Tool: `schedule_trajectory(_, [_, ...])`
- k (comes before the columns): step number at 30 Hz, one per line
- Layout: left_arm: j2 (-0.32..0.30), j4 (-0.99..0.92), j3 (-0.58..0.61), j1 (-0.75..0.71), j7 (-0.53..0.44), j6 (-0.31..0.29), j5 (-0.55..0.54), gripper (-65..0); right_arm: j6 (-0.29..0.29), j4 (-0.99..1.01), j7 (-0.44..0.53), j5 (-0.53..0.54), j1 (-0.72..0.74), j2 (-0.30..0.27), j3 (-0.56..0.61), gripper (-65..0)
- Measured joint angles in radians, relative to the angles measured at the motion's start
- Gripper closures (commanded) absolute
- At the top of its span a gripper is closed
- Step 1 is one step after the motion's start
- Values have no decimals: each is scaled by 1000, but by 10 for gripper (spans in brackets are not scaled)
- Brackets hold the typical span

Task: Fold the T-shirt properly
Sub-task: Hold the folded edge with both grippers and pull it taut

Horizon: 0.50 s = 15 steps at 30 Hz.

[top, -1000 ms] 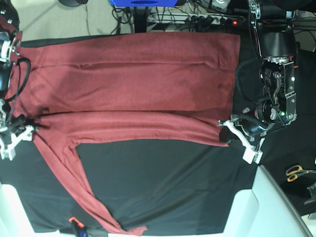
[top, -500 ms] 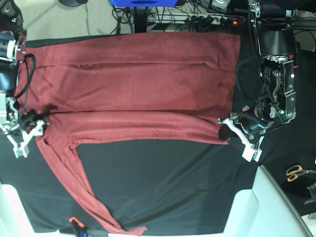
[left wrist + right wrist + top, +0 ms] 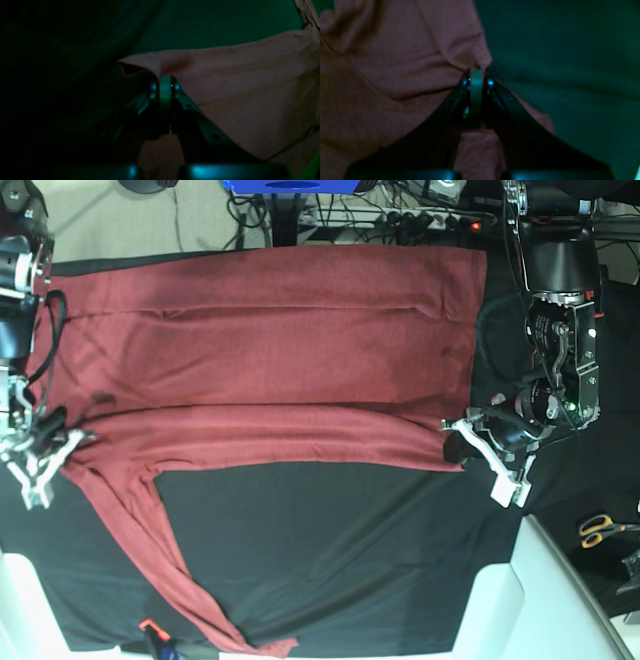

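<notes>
The T-shirt (image 3: 270,350) lay spread on the tablecloth (image 3: 330,550), between the left gripper (image 3: 458,430) and right gripper (image 3: 75,442), each pinching an edge.

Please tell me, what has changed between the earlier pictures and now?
The right gripper, on the base view's left, moved in onto the T-shirt edge near the shoulder and closed its fingers on the fabric. The left gripper stayed shut on the T-shirt's lower corner. The shirt itself, its loose sleeve and the black tablecloth lie as before.
</notes>
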<state>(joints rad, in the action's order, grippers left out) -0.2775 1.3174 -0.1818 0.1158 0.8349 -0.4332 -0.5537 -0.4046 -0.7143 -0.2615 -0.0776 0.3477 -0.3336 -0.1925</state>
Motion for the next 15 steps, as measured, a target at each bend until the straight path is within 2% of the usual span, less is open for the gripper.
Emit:
schedule_trajectory(5, [0, 4, -2, 1, 0, 0, -1, 0, -4, -111, -61, 0, -33, 2, 0, 0])
schedule_trajectory(15, [-8, 6, -11, 6, 0, -1, -2, 0, -5, -162, -88, 1, -66, 2, 0, 0])
